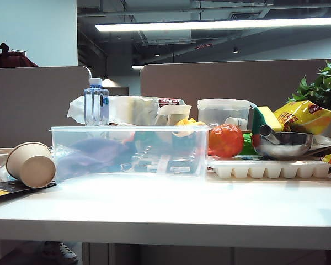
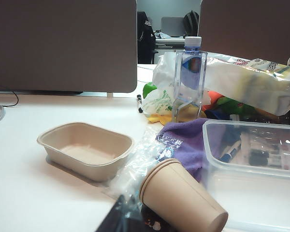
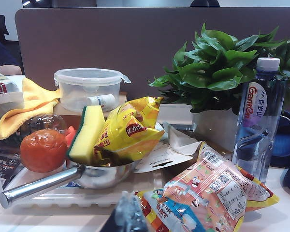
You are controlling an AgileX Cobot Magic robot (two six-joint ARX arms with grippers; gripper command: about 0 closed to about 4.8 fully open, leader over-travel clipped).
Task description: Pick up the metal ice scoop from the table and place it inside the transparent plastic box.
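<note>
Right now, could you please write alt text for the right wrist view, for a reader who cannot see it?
A metal ice scoop lies on a white ice cube tray, with a yellow-green sponge and a yellow snack bag leaning in its bowl. Around it are an orange ball, a lidded clear tub, a potted plant and a water bottle. Only the tip of the right gripper is visible, blurry at the bottom edge.

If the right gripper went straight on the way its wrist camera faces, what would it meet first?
Likely the colourful snack packet lying nearest, or the metal ice scoop beside it; depth is unclear. The right gripper itself is barely in view.
</note>
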